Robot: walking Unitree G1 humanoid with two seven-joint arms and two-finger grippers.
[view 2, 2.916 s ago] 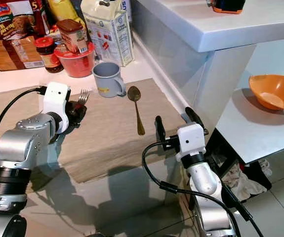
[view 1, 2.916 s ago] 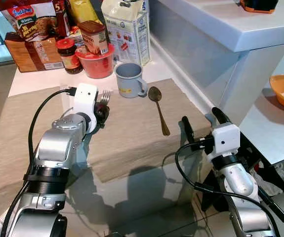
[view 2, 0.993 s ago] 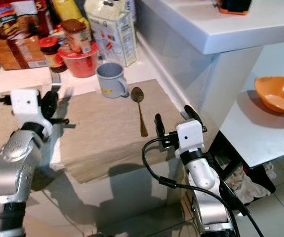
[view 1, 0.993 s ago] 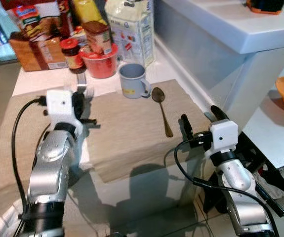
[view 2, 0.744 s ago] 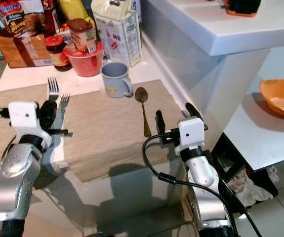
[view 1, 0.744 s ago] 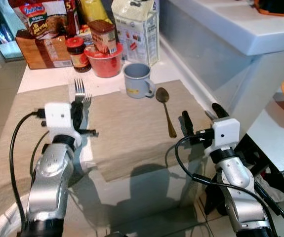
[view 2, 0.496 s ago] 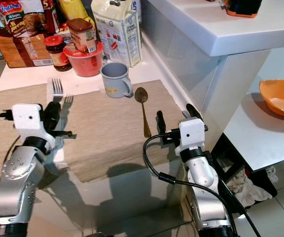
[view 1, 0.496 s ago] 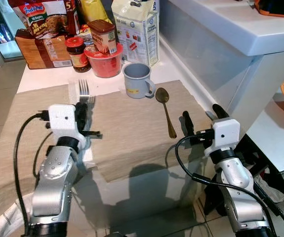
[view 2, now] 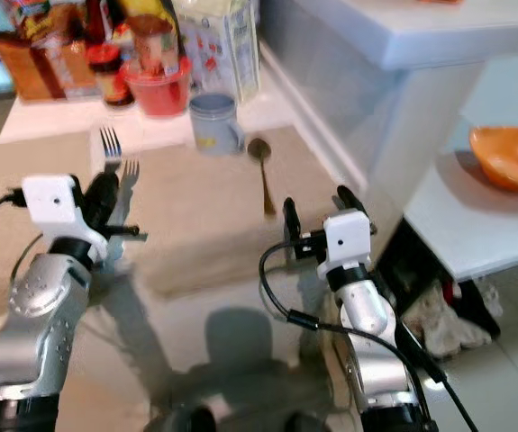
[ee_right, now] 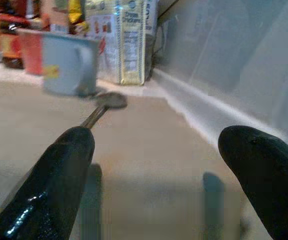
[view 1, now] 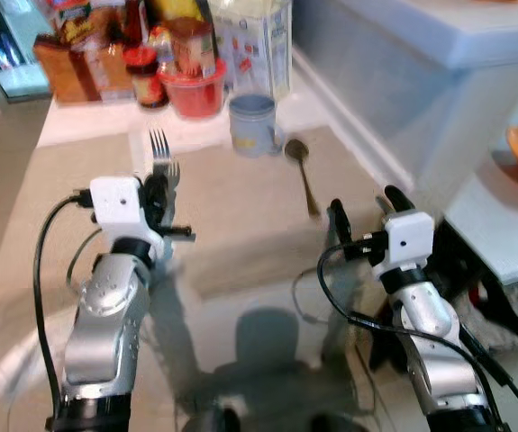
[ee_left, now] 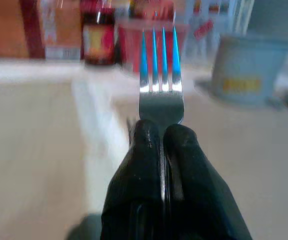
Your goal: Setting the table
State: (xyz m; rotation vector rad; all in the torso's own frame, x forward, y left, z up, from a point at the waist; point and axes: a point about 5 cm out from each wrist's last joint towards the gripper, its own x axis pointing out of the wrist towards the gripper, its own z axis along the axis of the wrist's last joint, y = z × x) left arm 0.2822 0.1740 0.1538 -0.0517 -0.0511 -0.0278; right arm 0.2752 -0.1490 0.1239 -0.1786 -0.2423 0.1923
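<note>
fork [ee_left: 161, 95] handle hidden, jars [view 1: 141, 67] blurred — perhaps labelled

Your two head cameras look forward and steeply down from above the counter [view 1: 240, 270], side by side; both take in the same placemat, mug [view 1: 251, 123], spoon [view 2: 264, 176] and both arms, slightly blurred. Your left wrist camera sits close behind the left hand [ee_left: 163, 150], looking low along the fork [ee_left: 160, 75] toward the jars. Your right wrist camera looks low between the right hand's fingers [ee_right: 68, 165] at that same mug and spoon.
</note>
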